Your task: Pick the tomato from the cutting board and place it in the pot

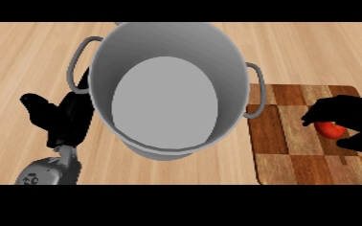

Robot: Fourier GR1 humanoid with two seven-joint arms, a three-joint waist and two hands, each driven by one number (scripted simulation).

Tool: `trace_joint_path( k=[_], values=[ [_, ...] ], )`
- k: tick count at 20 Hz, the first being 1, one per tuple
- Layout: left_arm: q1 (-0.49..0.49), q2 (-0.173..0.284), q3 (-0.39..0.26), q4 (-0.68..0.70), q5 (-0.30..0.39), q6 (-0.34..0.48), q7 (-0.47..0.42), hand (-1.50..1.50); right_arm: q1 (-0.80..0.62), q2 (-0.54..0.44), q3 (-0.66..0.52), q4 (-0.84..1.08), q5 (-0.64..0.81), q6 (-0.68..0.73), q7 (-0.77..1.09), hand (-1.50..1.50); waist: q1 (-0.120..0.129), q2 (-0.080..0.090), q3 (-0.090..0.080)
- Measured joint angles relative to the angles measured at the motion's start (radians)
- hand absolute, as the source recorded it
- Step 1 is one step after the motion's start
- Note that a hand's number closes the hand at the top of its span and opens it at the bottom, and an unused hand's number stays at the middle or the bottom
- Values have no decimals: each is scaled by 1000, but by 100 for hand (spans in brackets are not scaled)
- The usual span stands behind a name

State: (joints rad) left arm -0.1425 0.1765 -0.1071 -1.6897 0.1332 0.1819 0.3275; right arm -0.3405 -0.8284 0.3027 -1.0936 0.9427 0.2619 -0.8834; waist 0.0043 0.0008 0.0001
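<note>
**Observer:** Where are we in the task?

**Operator:** At the pick, I'd say. My right hand (338,109) is on the board (290,153) at the right edge of the view, fingers still open over the tomato (331,130). Only a red patch of it shows under the black fingers.

**Observer:** Is it off the board yet?

**Operator:** I can't tell from this angle. The hand hides the underside, so it may be resting on the wood or just above it.

**Observer:** And the pot?

**Operator:** The pot (166,43) stands on the counter (297,48) just left of the board, its right handle reaching over the board's left edge. Nothing shows inside it.

**Observer:** Your other hand?

**Operator:** The left hand (60,117) sits beside the pot's left wall, fingers straight and up, holding nothing. It's resting.

**Observer:** What does the next move need?

**Operator:** In my judgement, closing the fingers round the tomato, then a lift high enough to clear the rim, then a carry left over the opening before I release. The wall is tall, and that near handle is in the path, so I'd go up before going left.
</note>
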Motion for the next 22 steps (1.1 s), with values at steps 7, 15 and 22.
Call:
trace_joint_path(
  k=[7, 15, 22],
  values=[
    [13, 0, 18, -32, 2, -22, 25, 0, -5, 35, -24, -7, -8, -27, -41, 150, 0, -1, 0],
    [22, -6, 45, 7, -2, -40, -5, 0, 26, 107, -89, -43, -65, 39, 135, 150, -26, -10, -3],
    [64, 11, 93, 12, -11, -6, -5, 0, 116, 266, -276, -21, -162, 4, 568, 150, -140, -53, -22]
  ],
)
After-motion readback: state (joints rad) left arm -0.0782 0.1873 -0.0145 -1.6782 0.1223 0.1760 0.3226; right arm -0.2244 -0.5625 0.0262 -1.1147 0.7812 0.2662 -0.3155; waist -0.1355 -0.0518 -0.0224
